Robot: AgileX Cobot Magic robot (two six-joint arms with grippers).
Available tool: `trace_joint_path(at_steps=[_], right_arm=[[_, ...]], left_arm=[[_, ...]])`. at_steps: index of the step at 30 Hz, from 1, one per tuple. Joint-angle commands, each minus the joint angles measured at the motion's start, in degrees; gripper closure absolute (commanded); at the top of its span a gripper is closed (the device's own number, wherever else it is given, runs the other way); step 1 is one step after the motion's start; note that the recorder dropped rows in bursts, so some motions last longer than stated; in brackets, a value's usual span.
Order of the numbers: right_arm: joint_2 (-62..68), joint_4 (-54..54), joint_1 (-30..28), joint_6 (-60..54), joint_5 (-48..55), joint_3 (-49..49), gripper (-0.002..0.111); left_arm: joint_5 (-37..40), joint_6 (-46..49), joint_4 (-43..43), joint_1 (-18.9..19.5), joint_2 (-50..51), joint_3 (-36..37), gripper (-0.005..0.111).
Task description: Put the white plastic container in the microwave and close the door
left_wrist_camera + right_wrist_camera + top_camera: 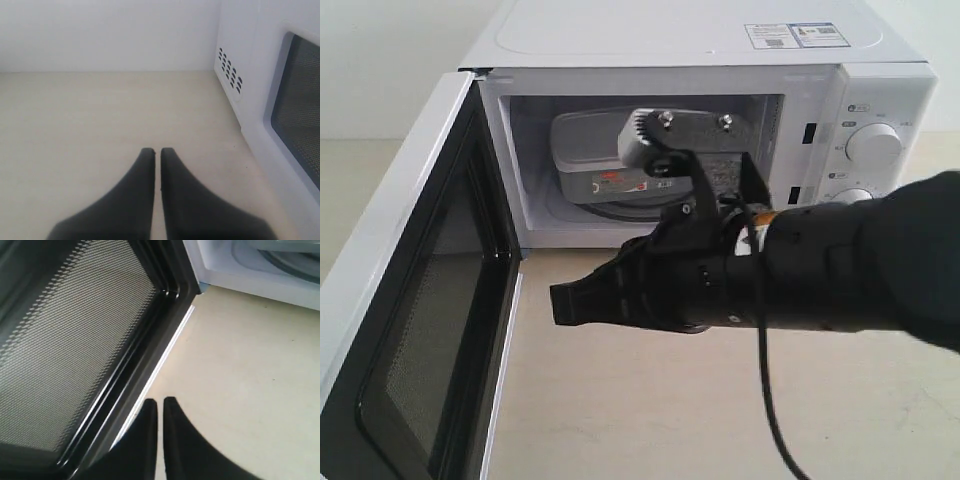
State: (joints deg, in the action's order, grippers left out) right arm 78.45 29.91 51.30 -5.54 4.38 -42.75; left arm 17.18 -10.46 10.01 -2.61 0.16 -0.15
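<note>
White plastic container [585,150]: lay inside the microwave [700,40] on the turntable [287,257], partly hidden by the right arm.
Handling: probably light, fairly stiff and smooth enough to slip; the short sides under the lid rim looked the best hold.
Door [420,300]: stood wide open on the left.
Right gripper [160,402]: fingers pressed together, empty, low over the table [670,400] near the door's inner frame.
Left gripper [156,151]: fingers pressed together, holding nothing, by the door's outer face.
Remaining: shutting the door, it seemed.
</note>
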Motion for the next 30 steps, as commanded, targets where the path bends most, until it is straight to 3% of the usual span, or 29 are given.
trace_joint_path(at_steps=[1, 11, 21, 30], right_arm=[[-8.3, -0.48, 0.07, -0.21, 6.73, 0.14, 0.108], [-14.45, -5.3, -1.37, -8.19, 2.68, 0.24, 0.108], [-38.44, -1.64, -25.85, 0.75, -0.36, 19.42, 0.108], [-64.34, -1.05, -45.26, 0.47, -4.02, 34.73, 0.108]], left_arm=[[-0.43, -0.54, -0.09, 0.2, -0.16, 0.15, 0.102], [-0.43, -0.54, -0.09, 0.2, -0.16, 0.15, 0.102], [-0.43, -0.54, -0.09, 0.2, -0.16, 0.15, 0.102], [-0.43, -0.54, -0.09, 0.2, -0.16, 0.15, 0.102]])
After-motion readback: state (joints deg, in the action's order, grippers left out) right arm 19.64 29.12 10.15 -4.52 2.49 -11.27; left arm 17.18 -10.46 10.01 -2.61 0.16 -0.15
